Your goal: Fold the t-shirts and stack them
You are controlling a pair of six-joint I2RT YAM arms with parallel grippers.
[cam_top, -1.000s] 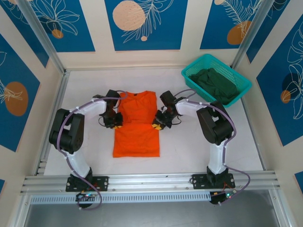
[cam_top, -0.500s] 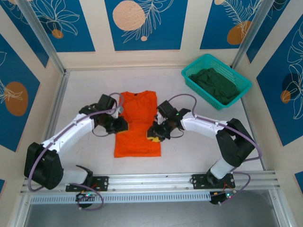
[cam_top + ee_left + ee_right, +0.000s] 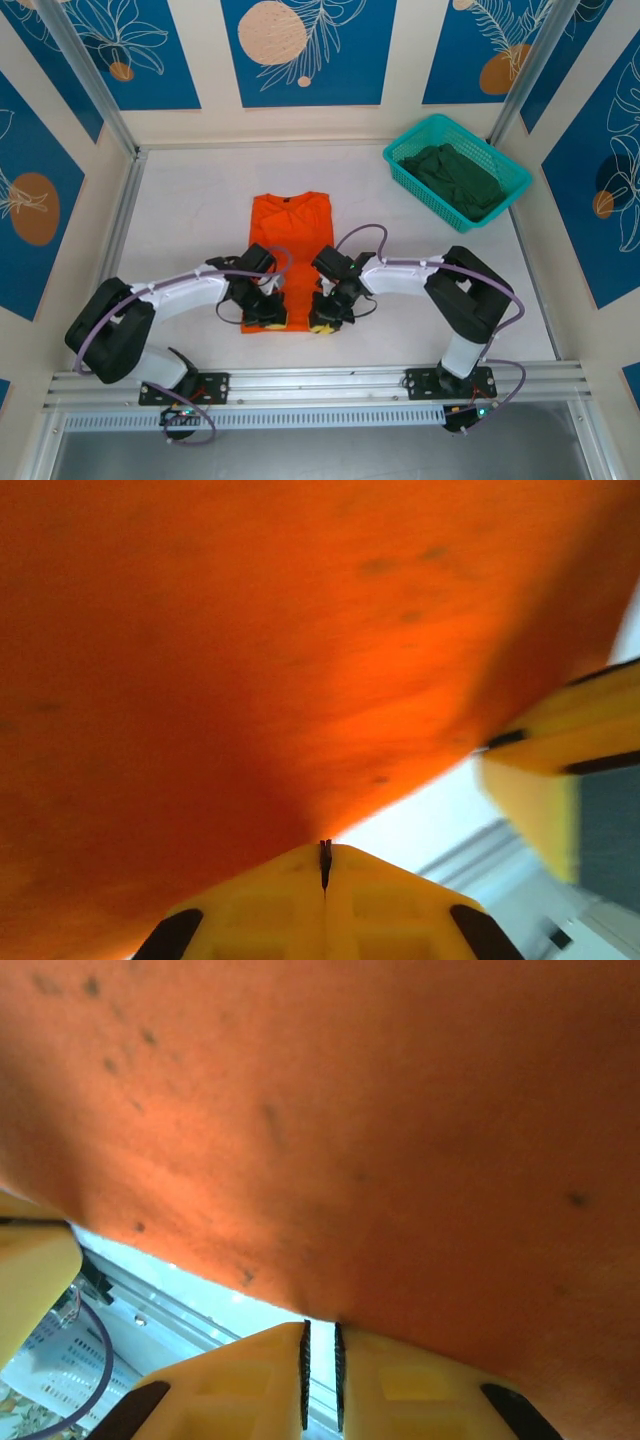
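Orange t-shirt (image 3: 290,235) lies flat at the middle of the white table (image 3: 190,200), collar toward the far wall and hem toward the arm bases. At the hem, in from its left corner, the left gripper (image 3: 268,318) has its yellow jaws pressed together with no cloth between them. At the right corner the right gripper (image 3: 325,322) has its jaws almost touching, with the hem's edge just beyond their tips. From both wrists, orange cloth drapes just above the fingertips and hides much of the table. The green t-shirt (image 3: 455,180) lies crumpled in the teal basket (image 3: 402,150) at the far right, well apart from the arms.
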